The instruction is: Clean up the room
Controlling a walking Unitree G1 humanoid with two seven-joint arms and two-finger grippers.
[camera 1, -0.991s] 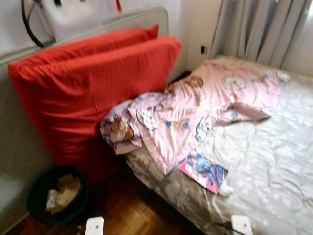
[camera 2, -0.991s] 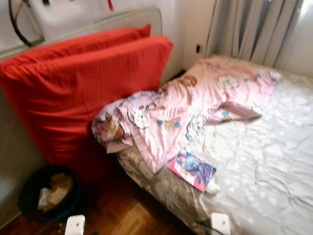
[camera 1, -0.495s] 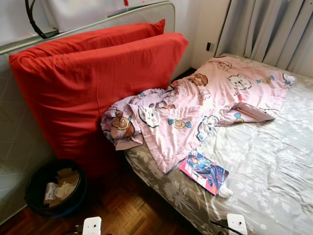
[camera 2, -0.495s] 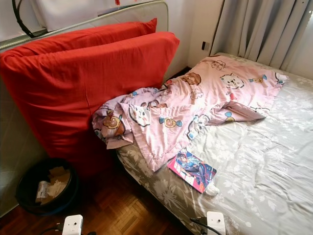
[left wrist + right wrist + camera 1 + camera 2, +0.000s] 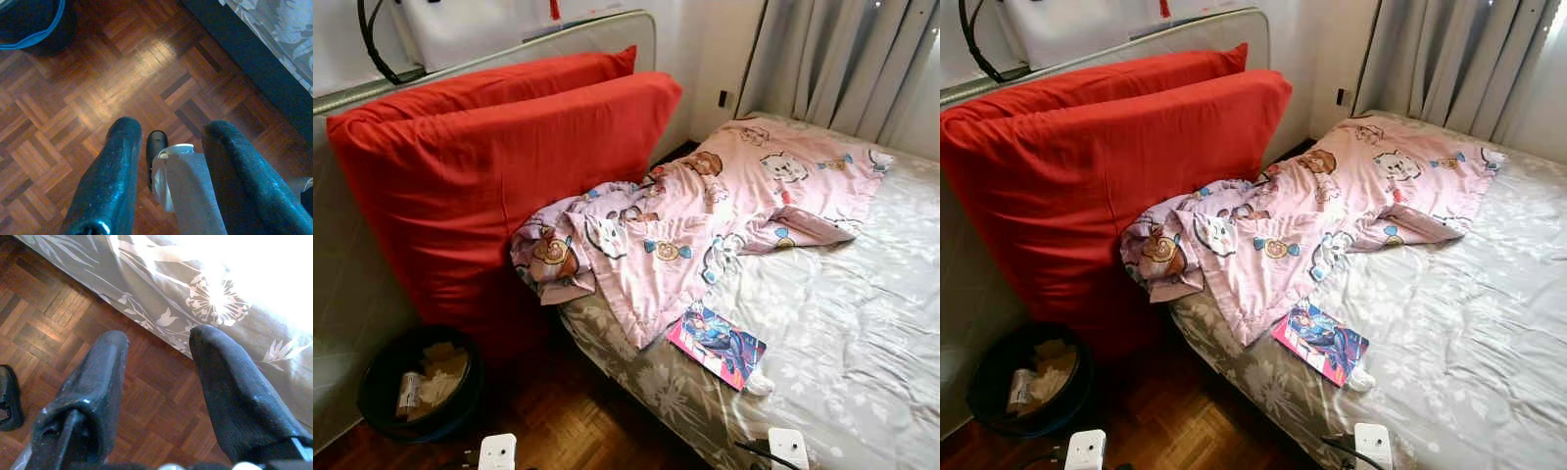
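A crumpled pink cartoon-print blanket [image 5: 705, 211] lies across the head of the bed and hangs over its near edge. A colourful comic book [image 5: 717, 344] lies flat on the grey floral sheet [image 5: 842, 323] near that edge, with a small white item [image 5: 759, 384] touching its corner. My left gripper [image 5: 173, 129] hangs open and empty over the parquet floor [image 5: 73, 117]. My right gripper [image 5: 159, 335] also hangs open and empty, low beside the bed's draped sheet [image 5: 195, 289].
Two big red cushions [image 5: 499, 186] lean against an upright mattress left of the bed. A black bin [image 5: 416, 384] with paper scraps stands on the floor below them. Grey curtains [image 5: 842, 59] hang behind the bed. A dark shoe-like shape [image 5: 10, 396] lies on the parquet.
The head views were blurred a second ago and are sharp now, and the picture has shifted slightly. Nothing on the bed or floor has moved.
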